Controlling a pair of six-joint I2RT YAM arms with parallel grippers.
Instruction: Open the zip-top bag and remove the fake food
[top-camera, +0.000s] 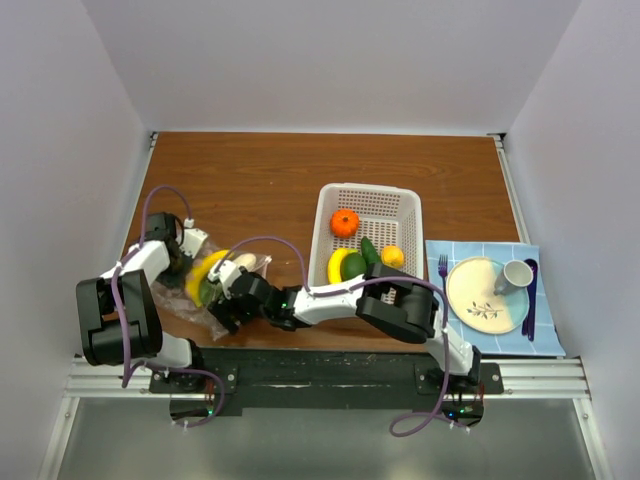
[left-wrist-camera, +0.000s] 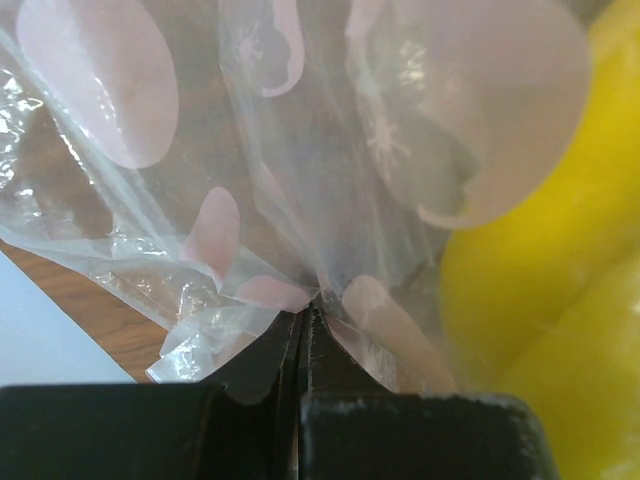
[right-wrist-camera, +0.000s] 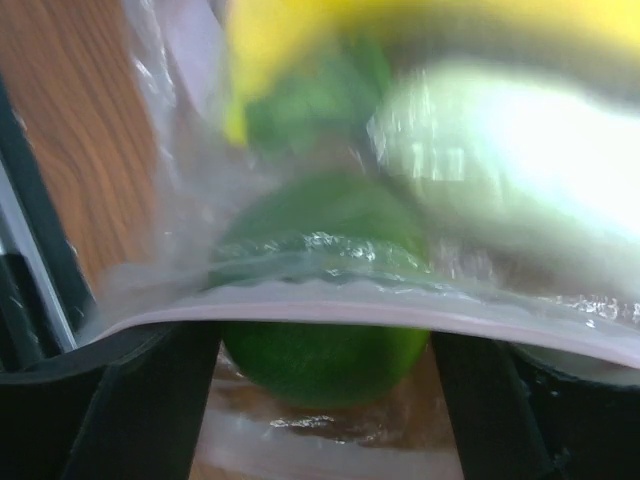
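White walls (top-camera: 60, 100), brown wooden table (top-camera: 300, 170), zip-top bag (top-camera: 185, 300) near left edge

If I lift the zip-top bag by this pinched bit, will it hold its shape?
Probably floppy: the zip-top bag film is thin and crinkled where the left hand pinches it, so it should sag. The fake food inside looks rounded and glossy, so it may slide around.

Zip-top bag (top-camera: 190, 305), apparently holding fake food (top-camera: 205, 270), left of basket (top-camera: 398, 212).
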